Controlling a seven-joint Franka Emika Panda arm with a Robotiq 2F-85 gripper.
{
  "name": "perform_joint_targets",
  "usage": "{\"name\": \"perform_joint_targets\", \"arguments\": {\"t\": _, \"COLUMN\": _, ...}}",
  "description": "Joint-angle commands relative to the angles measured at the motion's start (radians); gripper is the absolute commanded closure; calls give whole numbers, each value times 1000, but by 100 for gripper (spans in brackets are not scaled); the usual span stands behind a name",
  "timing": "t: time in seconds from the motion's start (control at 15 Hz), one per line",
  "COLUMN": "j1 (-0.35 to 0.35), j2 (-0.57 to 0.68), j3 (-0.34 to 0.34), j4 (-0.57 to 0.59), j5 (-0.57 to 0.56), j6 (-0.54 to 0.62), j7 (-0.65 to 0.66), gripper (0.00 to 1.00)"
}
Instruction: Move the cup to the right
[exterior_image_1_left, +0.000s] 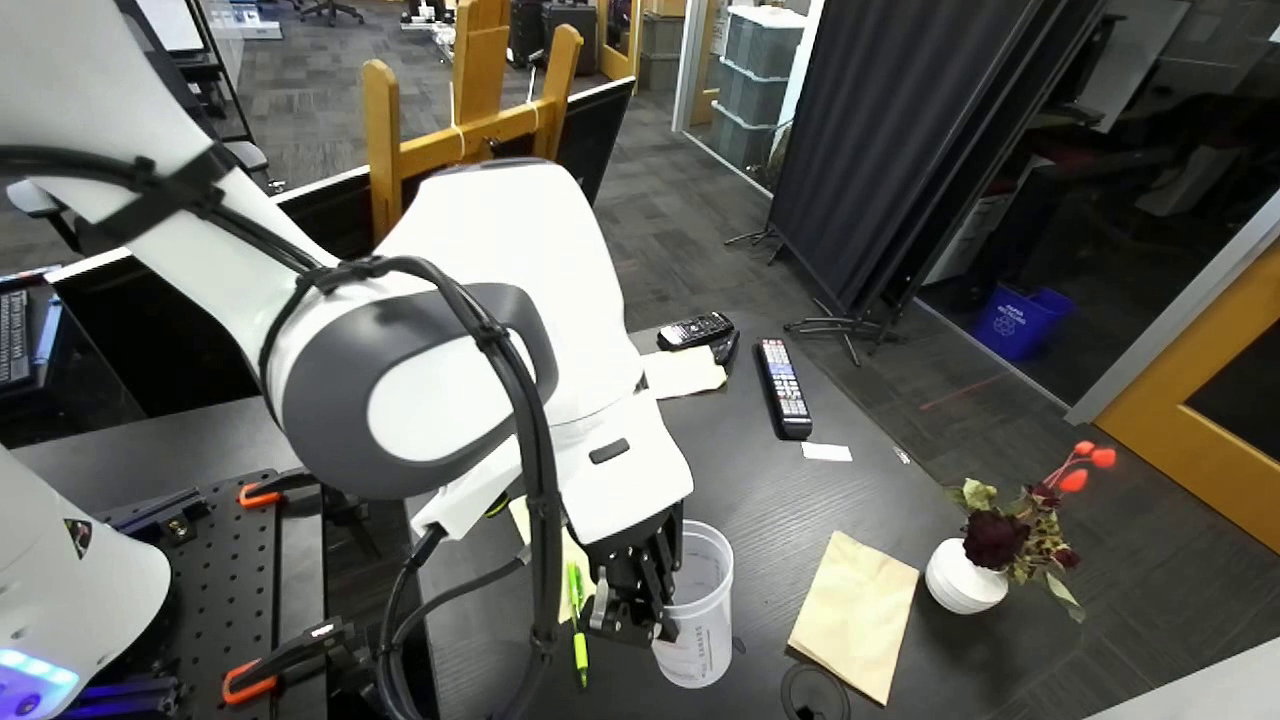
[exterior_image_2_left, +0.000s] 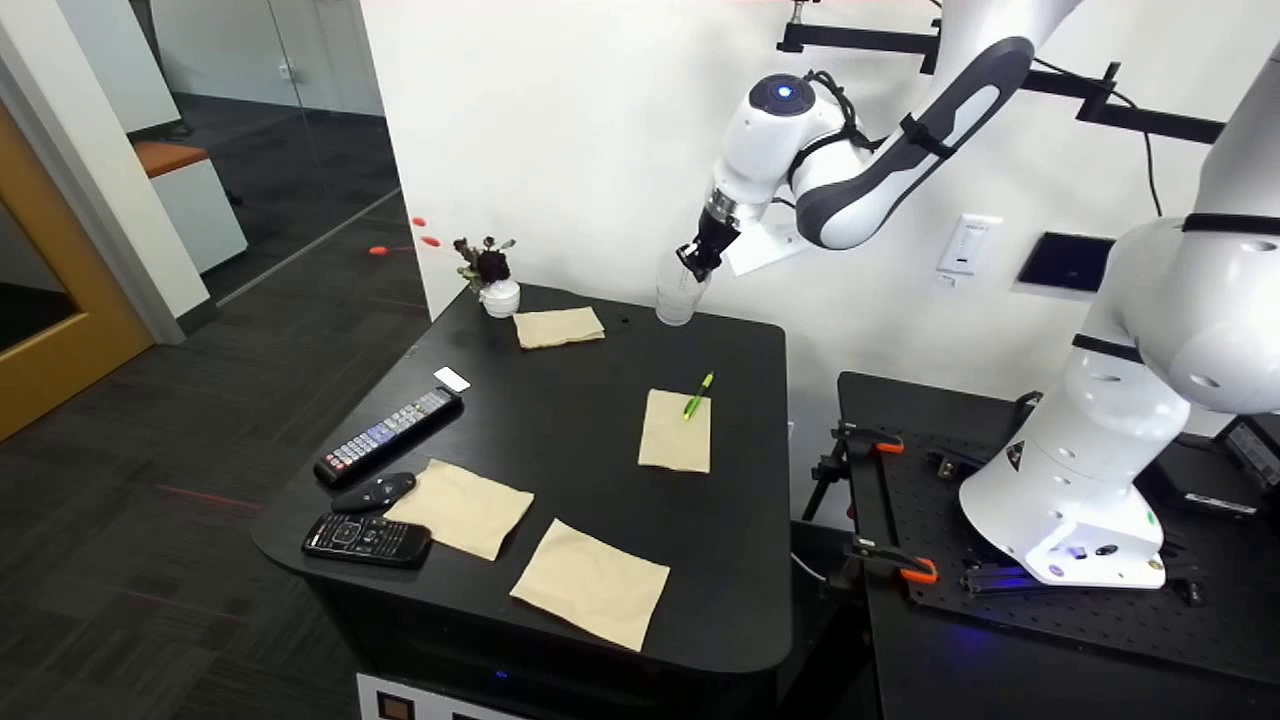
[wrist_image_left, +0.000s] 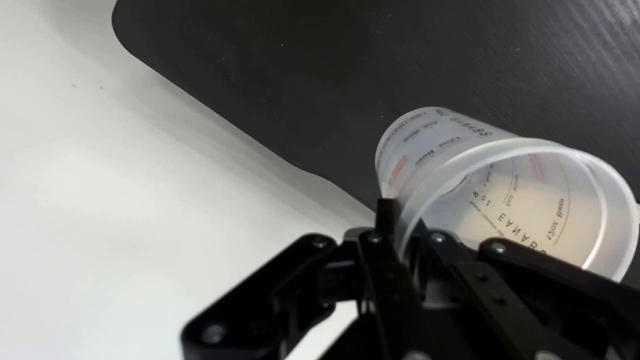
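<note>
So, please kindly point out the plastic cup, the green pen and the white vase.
Plastic cup (wrist_image_left: 525, 202), in the wrist view: its inner wall.
Green pen (exterior_image_2_left: 698, 397), in an exterior view: its barrel.
White vase (exterior_image_1_left: 960, 580), in an exterior view: its round body.

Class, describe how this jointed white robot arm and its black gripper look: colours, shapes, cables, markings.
The smooth white robot arm has rounded segments with dark grey trim at the joints. Black cables run along it under black straps. A round dark cap carries a blue light, and a dark label marks the white base. The black two-fingered gripper has angular linkages with silvery screws.
</note>
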Motion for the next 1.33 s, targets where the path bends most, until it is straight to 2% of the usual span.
{"name": "perform_joint_targets", "arguments": {"t": 0.0, "j1": 4, "j2": 91, "j3": -14, "j4": 62, "j5": -71, "j6": 38, "j7": 159, "gripper": 99}}
{"name": "perform_joint_targets", "arguments": {"t": 0.33, "j1": -13, "j2": 175, "j3": -10, "j4": 76, "j5": -22, "j6": 95, "j7": 209, "gripper": 99}}
{"name": "perform_joint_targets", "arguments": {"t": 0.67, "j1": -48, "j2": 239, "j3": 6, "j4": 74, "j5": 65, "j6": 173, "j7": 175, "gripper": 99}}
{"name": "perform_joint_targets", "arguments": {"t": 1.07, "j1": -118, "j2": 284, "j3": 73, "j4": 67, "j5": 183, "j6": 241, "j7": 123, "gripper": 99}}
{"name": "perform_joint_targets", "arguments": {"t": 1.13, "j1": -131, "j2": 286, "j3": 89, "j4": 68, "j5": 197, "j6": 241, "j7": 107, "gripper": 69}}
{"name": "perform_joint_targets", "arguments": {"t": 1.27, "j1": -149, "j2": 281, "j3": 116, "j4": 70, "j5": 215, "j6": 229, "j7": 84, "gripper": 61}}
